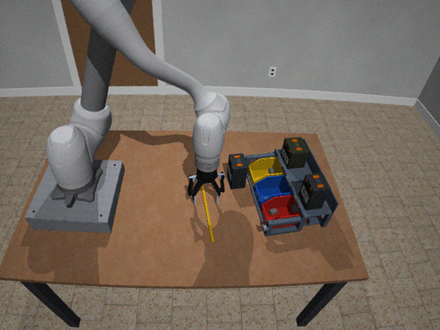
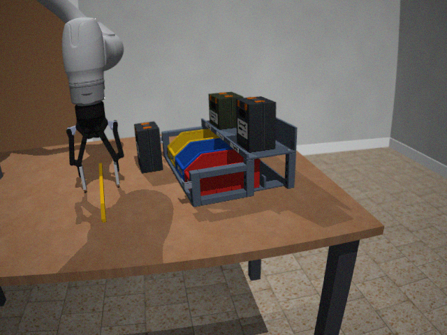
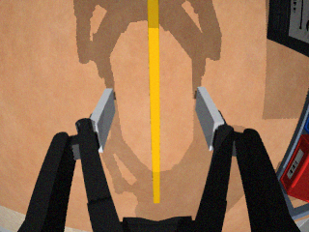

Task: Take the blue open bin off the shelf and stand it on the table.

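Blue open bin (image 1: 272,189) (image 2: 195,153) on the shelf (image 1: 283,224) (image 2: 249,176), well apart from the open, empty gripper (image 1: 206,202) (image 2: 101,188) (image 3: 154,99).

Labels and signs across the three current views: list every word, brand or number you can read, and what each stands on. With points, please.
No text can be read.
Black case (image 1: 237,174) (image 2: 148,149) beside the shelf: label too small or cut off.
Cases (image 1: 294,154) (image 2: 224,112) (image 1: 314,193) (image 2: 257,125) on top: labels blurred.
Shelf (image 1: 327,220) (image 2: 290,169) edge: tags too small.
Red bin (image 1: 283,206) (image 2: 216,160) (image 3: 298,181): label unreadable.

Grey walls (image 1: 221,34) (image 2: 343,72), beige tiled floor (image 1: 405,191) (image 2: 408,180), brown panel (image 1: 139,66) (image 2: 32,90), white outlet (image 1: 272,71)
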Tool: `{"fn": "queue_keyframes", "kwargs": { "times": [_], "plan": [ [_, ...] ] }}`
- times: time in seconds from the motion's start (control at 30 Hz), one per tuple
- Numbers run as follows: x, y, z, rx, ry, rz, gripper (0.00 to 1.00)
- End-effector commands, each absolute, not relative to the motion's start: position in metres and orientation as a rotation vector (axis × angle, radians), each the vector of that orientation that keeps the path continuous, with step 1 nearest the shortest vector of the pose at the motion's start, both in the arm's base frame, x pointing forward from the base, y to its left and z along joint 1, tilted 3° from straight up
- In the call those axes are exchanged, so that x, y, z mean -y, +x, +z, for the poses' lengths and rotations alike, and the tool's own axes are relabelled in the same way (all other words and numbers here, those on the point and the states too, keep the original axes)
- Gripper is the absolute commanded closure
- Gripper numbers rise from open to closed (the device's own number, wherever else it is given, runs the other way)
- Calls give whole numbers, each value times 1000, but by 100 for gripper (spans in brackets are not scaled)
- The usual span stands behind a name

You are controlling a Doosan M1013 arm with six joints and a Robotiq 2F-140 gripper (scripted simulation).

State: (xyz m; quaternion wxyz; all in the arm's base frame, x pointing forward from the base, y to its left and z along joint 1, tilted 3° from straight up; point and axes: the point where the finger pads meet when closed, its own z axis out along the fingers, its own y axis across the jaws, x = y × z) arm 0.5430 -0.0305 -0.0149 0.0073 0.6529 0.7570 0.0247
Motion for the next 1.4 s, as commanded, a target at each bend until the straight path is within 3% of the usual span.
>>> {"fn": "queue_keyframes", "kwargs": {
  "times": [0.0,0.93,1.1,1.37],
  "plan": [
    [30,543,-15,-2367,2042,78,43],
    [30,543,-15,-2367,2042,78,43],
    [32,541,35,-2367,2042,78,43],
    [32,541,35,-2367,2042,78,43]
  ]
}}
